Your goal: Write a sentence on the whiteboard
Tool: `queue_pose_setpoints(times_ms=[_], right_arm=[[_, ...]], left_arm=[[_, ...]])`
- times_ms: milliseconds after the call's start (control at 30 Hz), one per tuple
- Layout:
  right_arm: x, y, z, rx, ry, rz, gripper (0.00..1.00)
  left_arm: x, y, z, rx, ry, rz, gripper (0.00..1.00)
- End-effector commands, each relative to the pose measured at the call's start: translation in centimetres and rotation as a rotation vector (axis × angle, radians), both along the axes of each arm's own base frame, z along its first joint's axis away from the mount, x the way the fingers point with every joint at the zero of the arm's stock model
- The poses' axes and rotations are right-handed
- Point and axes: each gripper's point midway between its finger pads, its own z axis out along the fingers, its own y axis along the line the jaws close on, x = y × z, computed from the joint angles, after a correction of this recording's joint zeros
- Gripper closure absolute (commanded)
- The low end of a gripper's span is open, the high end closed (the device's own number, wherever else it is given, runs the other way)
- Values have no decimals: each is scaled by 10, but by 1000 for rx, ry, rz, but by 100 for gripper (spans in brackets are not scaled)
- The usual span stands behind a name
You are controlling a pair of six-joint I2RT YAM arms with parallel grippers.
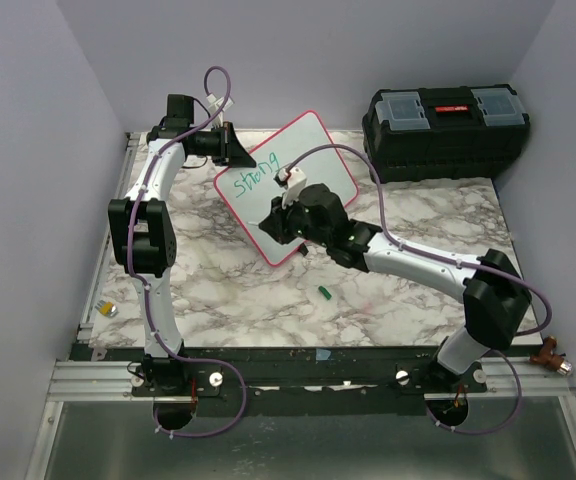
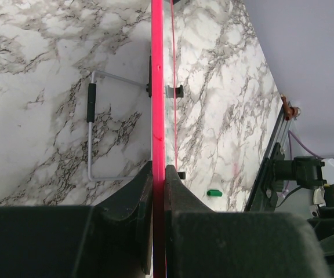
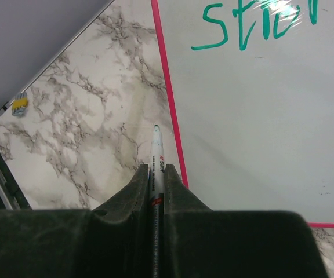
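At the far left of the marble table [image 1: 218, 290], close to its near edge, we see a small yellow object [image 1: 108, 310] lying alone. The left gripper [image 2: 158, 172] reaches in over the far-left part of the table, its fingers [image 2: 133, 200] pressed together on the thin pink-red frame of the whiteboard [image 1: 303, 190], which its wrist camera sees edge-on. In that same view a bent wire stand [image 2: 90, 136] with a black sleeve shows to one side of the board.

The whiteboard sits mid-table towards the far side, turned askew to the table's edges, its far-left edge in the left gripper's pinch. Of the sentence [image 1: 249, 180] we can read one green word, "strong", along the board's upper part (the rest of the white face is bare).

The right gripper [image 3: 156, 174] hangs over the board's near-left edge, clamped on a marker [image 3: 156, 153]. From the wrist view its tip lies just outside the frame, over marble; whether it touches anything we cannot tell.

Nearer and to the right, a green cap [image 1: 323, 293] lies on the table, apart from the board. A black toolbox [image 1: 446, 120] stands at the far right.
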Motion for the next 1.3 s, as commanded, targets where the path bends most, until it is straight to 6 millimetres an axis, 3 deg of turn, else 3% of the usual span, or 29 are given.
queue_pose_setpoints(times_ms=[0,567,900,1267], right_arm=[[7,9,-1,-8,-40,-25,99],[43,27,-15,-38,-58,-124,99],[52,15,-28,-94,-72,-190,100],[62,8,-21,-133,-103,-238,99]], left_arm=[[-3,-6,3,25,-64,-24,100],[-4,-7,3,14,-64,-29,100],[-3,-7,4,11,-66,-29,100],[-4,-7,3,11,-63,-30,100]])
